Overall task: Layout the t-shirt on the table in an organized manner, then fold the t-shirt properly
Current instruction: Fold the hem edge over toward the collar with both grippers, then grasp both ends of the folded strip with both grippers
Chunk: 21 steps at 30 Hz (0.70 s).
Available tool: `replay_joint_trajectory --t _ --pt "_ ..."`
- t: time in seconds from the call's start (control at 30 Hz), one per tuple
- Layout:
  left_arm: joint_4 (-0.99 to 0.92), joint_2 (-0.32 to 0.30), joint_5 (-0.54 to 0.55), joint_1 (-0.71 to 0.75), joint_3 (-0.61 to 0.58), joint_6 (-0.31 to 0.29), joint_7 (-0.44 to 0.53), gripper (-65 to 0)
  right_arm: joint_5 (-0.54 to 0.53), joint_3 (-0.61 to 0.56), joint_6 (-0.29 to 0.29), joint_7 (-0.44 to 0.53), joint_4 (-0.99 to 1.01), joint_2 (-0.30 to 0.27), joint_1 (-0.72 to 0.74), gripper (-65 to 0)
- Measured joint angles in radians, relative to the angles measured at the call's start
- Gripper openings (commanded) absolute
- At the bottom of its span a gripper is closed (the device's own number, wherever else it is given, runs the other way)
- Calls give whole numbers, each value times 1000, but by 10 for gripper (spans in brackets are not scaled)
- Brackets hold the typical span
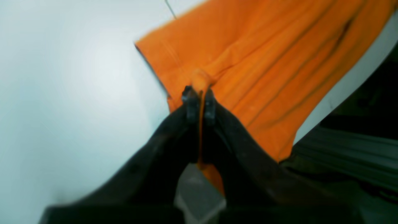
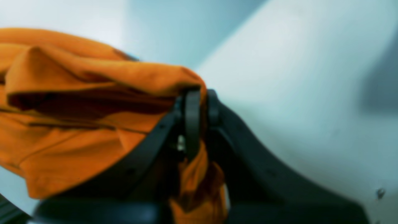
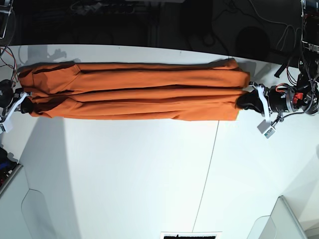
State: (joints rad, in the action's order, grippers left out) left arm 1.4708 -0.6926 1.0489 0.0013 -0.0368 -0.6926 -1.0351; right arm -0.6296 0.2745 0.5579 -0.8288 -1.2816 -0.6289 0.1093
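The orange t-shirt point(image 3: 134, 89) is stretched into a long, creased band across the far part of the white table point(image 3: 149, 174). My left gripper point(image 3: 244, 101) is at the band's right end in the base view, shut on a pinch of the t-shirt point(image 1: 248, 62). In the left wrist view the left gripper point(image 1: 199, 93) has cloth bunched between its black fingertips point(image 1: 189, 96). My right gripper point(image 3: 26, 105) is at the band's left end, shut on the t-shirt point(image 2: 77, 93). In the right wrist view the right gripper point(image 2: 200, 93) has cloth draped over it and hanging below.
A thin dark seam point(image 3: 207, 174) runs across the table from the shirt toward the near edge. The table's far edge point(image 3: 149, 47) lies just behind the shirt, with dark cables and equipment point(image 3: 309, 30) beyond. Grey corner pieces point(image 3: 279, 219) sit at the near corners.
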Motion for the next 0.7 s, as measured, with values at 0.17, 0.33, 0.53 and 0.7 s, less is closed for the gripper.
replay_joint_trajectory --t 0.17,0.33,0.53,0.7 --pt "2 5 -2 41 0 0 14 -585 6 1 0 5 -1 7 -49 -581" --pt "2 14 -2 34 0 0 18 -428 -7 2 -1 5 -1 23 -48 -366" --pt "2 16 51 32 103 0 9 -423 -50 117 -2 -16 -41 28 -50 -366" --pt "2 16 101 53 244 0 -13 -327 -107 265 -5 -75 -145 23 -49 -368"
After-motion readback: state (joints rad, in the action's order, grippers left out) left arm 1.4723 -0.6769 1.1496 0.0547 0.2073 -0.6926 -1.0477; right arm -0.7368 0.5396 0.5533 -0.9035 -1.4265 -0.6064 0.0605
